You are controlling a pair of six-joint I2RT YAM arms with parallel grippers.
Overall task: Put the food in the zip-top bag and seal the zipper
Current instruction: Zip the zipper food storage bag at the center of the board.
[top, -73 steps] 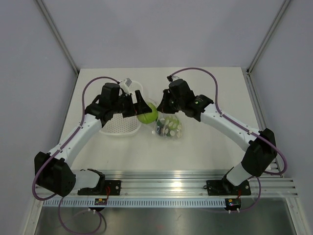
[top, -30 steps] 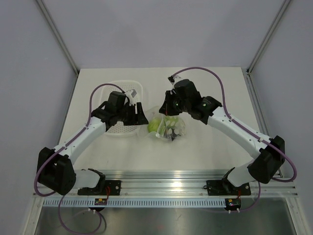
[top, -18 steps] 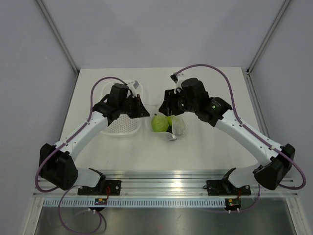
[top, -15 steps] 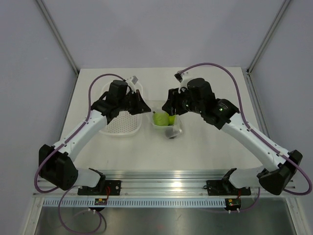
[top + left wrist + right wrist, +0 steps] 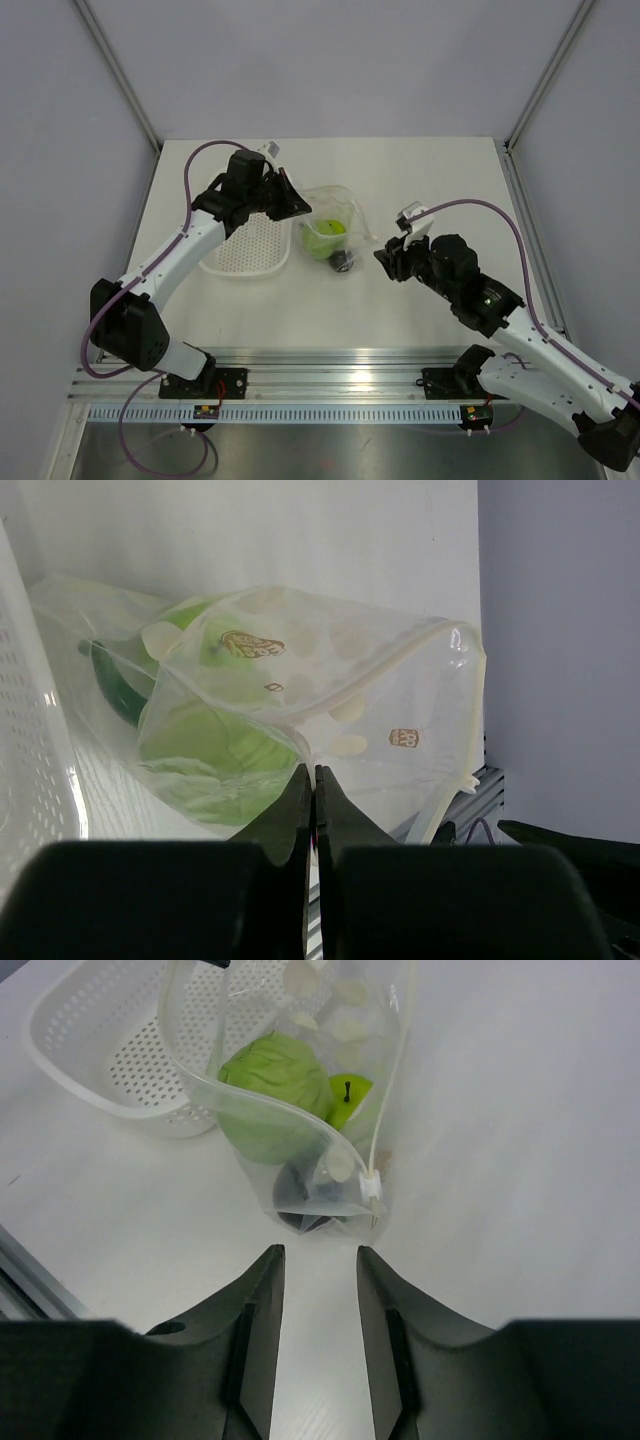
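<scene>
Top external: zip-top bag (image 5: 338, 208) mid-tabletop (image 5: 440, 180), just beside white tray (image 5: 245, 272) at its 3 o'clock, green ball (image 5: 325, 236) and dark piece (image 5: 343, 263) inside. Left tool (image 5: 302, 208) closed tight, seemingly pinching the bag's edge. Right tool (image 5: 386, 258) parted, empty, at bag's 4 o'clock, backed off from the mouth. Free room at 12 and 3 o'clock.

White table (image 5: 440, 180): perforated tray (image 5: 245, 255), zip-top bag (image 5: 333, 205) just beside it.
</scene>
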